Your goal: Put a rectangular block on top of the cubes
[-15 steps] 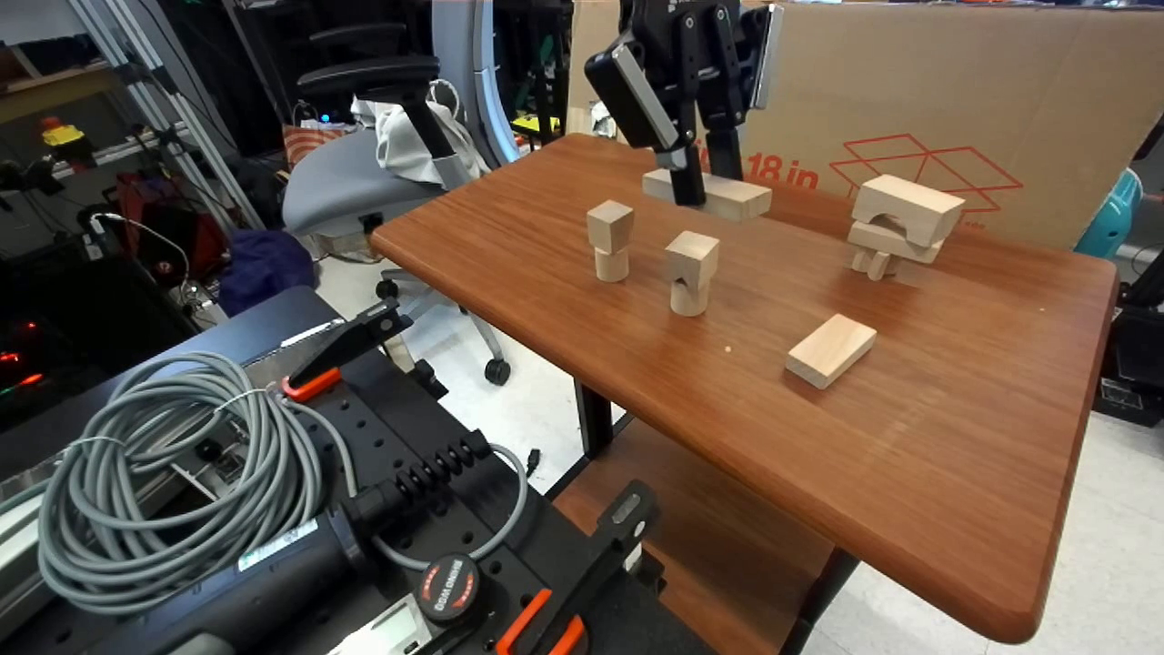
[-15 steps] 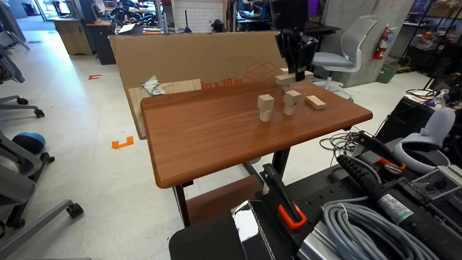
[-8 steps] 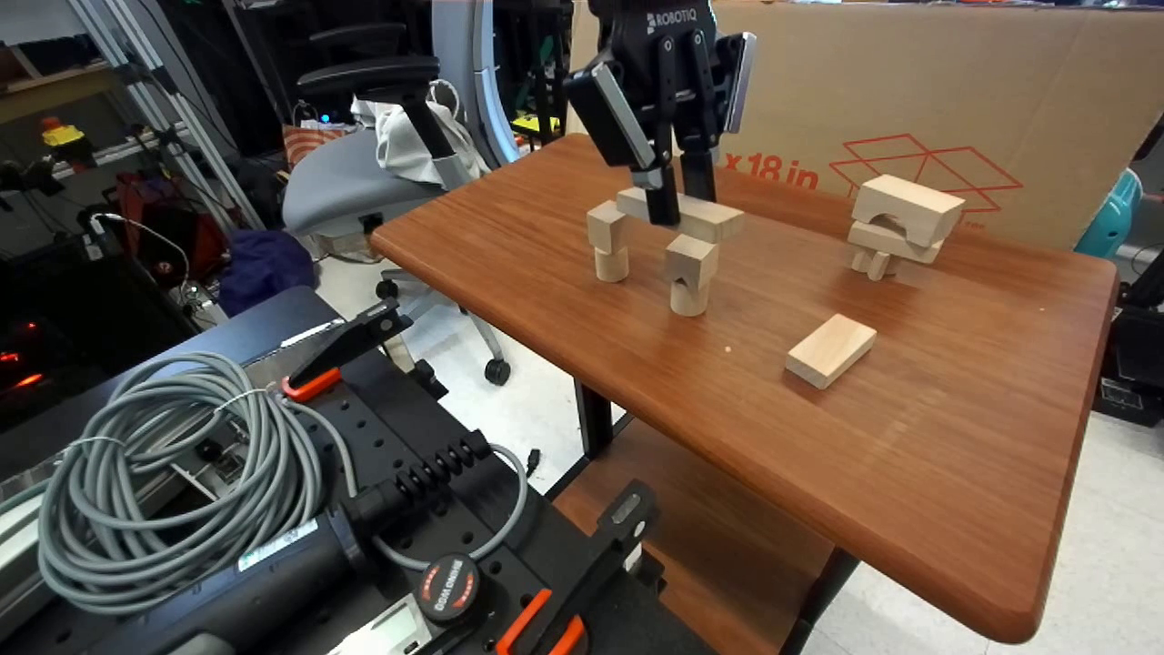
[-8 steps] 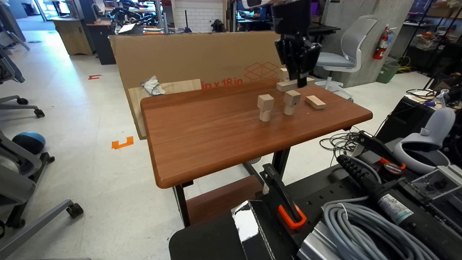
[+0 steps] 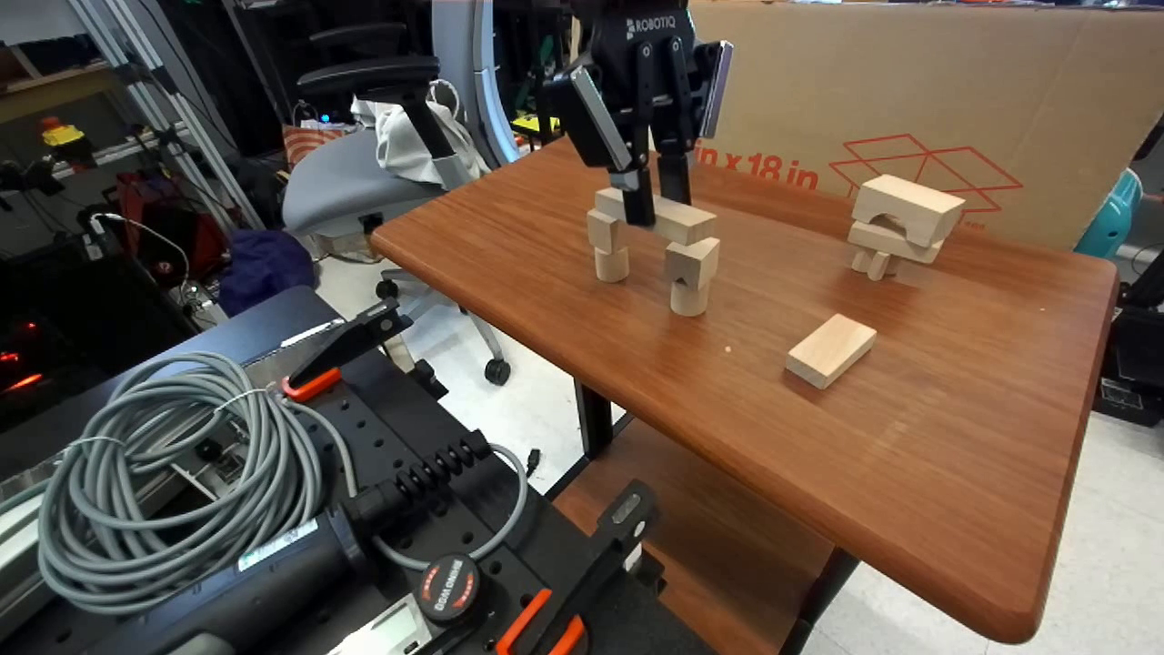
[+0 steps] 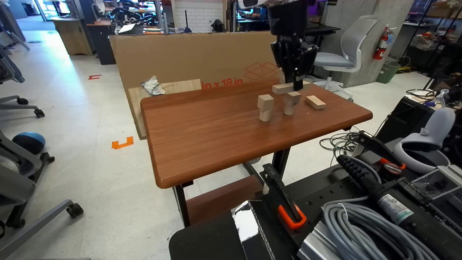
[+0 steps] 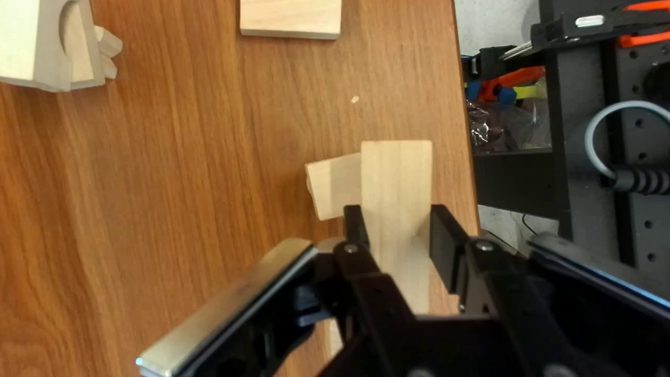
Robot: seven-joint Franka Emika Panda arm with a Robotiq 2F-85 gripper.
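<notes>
The rectangular block [image 5: 684,219] is a long pale wooden bar. My gripper [image 5: 658,206] is shut on it near its middle, with a finger on each long side; the wrist view also shows the bar [image 7: 396,183] between the fingers [image 7: 395,217]. One cube [image 5: 694,261] and another cube [image 5: 604,230] each stand on a small wooden cylinder. In an exterior view the cubes [image 6: 266,102] [image 6: 292,97] show below the bar [image 6: 282,89]. In the wrist view the bar partly covers one cube [image 7: 335,183]. I cannot tell whether the bar touches the cubes.
A shorter flat wooden block [image 5: 831,350] lies on the brown table [image 5: 955,437]. A pre-built arch of wooden blocks [image 5: 909,214] stands near the cardboard sheet [image 5: 1046,100] behind the table. A black cart with clamps and a coiled cable [image 5: 182,473] stands by the table.
My gripper has carried the bar across the table towards the cubes and lowered it, so that in an exterior view it now overlaps both cube tops. The cubes have not moved.
</notes>
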